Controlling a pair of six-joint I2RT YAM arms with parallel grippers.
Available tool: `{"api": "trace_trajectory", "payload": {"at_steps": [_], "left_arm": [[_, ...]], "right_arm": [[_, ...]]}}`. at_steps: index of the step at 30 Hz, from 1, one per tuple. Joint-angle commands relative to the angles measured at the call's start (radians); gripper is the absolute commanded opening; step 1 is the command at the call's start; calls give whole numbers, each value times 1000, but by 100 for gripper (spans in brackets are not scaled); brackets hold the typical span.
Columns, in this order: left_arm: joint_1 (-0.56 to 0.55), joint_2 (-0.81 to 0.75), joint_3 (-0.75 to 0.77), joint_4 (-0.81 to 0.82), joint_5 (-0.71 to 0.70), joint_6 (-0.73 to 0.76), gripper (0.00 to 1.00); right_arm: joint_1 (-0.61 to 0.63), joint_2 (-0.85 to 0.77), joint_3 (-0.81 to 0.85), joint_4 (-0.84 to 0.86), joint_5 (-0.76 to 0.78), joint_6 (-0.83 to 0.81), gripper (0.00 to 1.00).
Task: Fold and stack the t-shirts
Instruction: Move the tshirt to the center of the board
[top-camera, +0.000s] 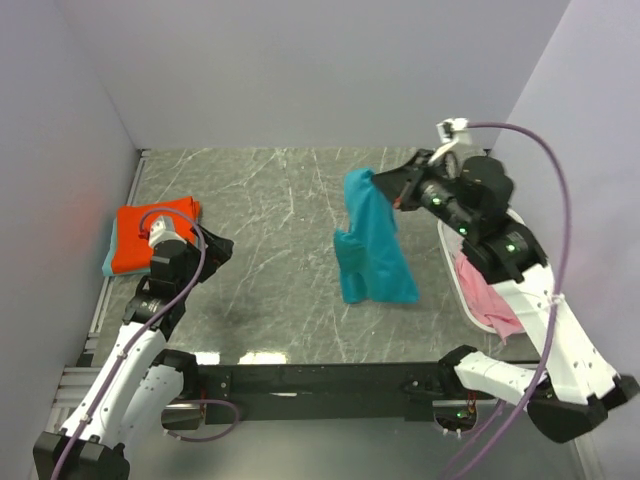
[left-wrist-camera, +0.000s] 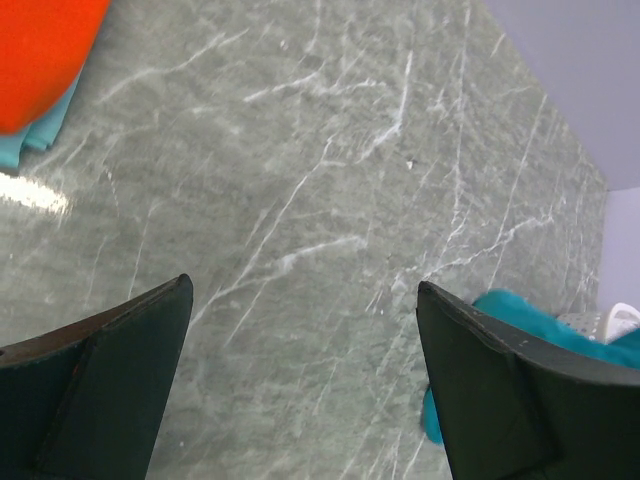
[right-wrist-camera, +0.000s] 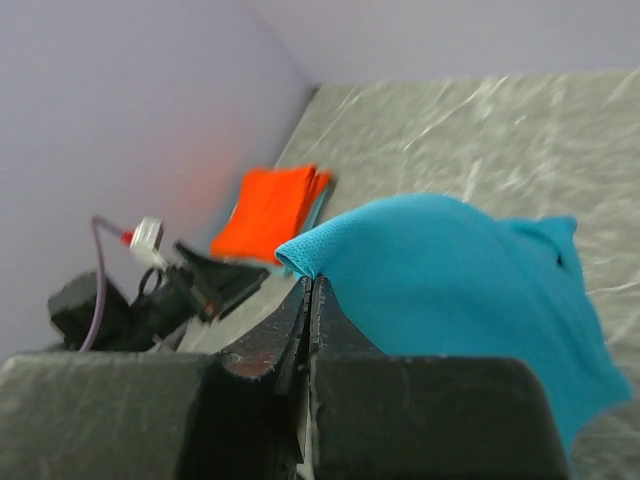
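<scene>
Teal shirt (top-camera: 372, 245): hangs pinched in my right claw (top-camera: 386, 187).
Left claw (left-wrist-camera: 302, 292): wide apart, holding nothing.
Risk: I judge the thin pinch may slip, dropping it crumpled.

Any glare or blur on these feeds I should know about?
Top view: sharp, with a glare strip at the near edge of the table and an orange glow on the wall by the orange shirt. Left wrist: glare patch at left, orange shirt blurred. Right wrist: fingers soft up close, teal shirt sharp, background hazy.
</scene>
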Motion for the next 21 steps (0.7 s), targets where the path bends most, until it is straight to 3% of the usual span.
{"api": "trace_trajectory", "payload": {"at_steps": [1, 9, 13, 16, 19, 21], "left_arm": [[-4, 8, 17, -38, -14, -61, 99], [-3, -9, 6, -115, -21, -173, 99], [-4, -15, 36, -204, -61, -196, 99], [-3, -31, 29, -227, -63, -213, 99], [-4, -38, 3, -220, -35, -212, 100], [-4, -29, -12, -216, -17, -216, 99]], "right_arm": [[111, 27, 26, 145, 24, -3, 0], [231, 71, 86, 228, -25, -43, 0], [211, 48, 2, 163, 88, -66, 0], [112, 7, -177, 165, 79, -49, 0], [-78, -7, -372, 194, -14, 2, 0], [-160, 7, -445, 177, 40, 11, 15]]}}
